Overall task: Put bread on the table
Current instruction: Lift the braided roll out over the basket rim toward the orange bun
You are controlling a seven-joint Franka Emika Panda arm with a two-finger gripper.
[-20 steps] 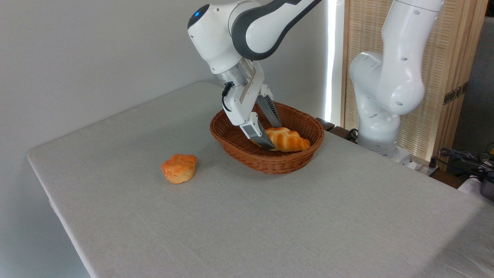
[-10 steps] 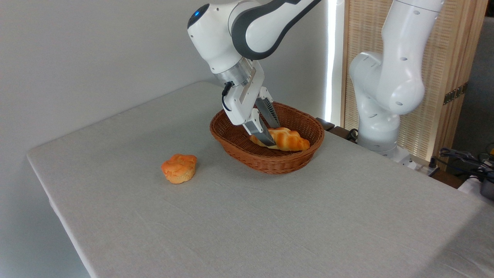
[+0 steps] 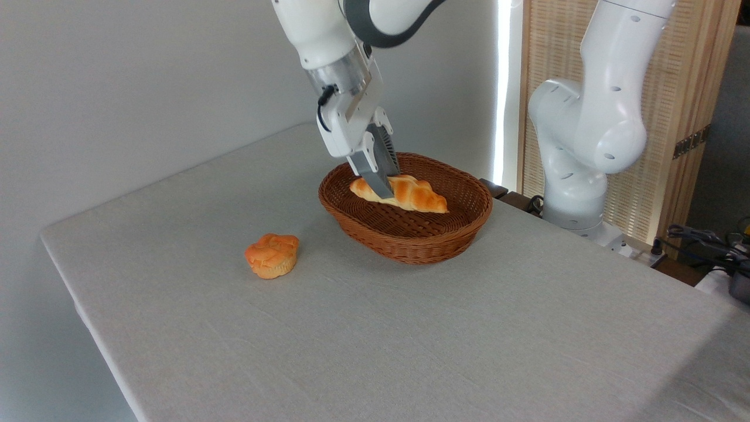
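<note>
Lifted since the last frame: my wrist has gone up and toward the picture's left, and the bread (image 3: 404,194) came with it. Earlier it lay low in the basket (image 3: 410,234) on the right half; now it hangs above the weave, roughly level with the rim, over the basket's back-left part.

My fingers (image 3: 378,170) are pinching the bread near its left third. The near finger crosses the front of the loaf and hides a strip of it; the far finger sits behind, ribbed pad showing just above the crust. The short left tip of the loaf pokes out to the left of my fingers, the longer braided part runs out to the right and slopes slightly down toward its pointed end. The loaf is tilted, left end higher.

Bread is clear of the basket floor as far as I can see; I can't tell whether the right tip brushes the far wall.

Bench (image 3: 410,340) has grey-white cloth, and the basket sits on it toward the back. The round bun (image 3: 272,255) stands on the bench to the left of the basket, well apart from it and from my fingers. The arm's white base and lower links (image 3: 586,146) stand at the right behind the bench edge.
</note>
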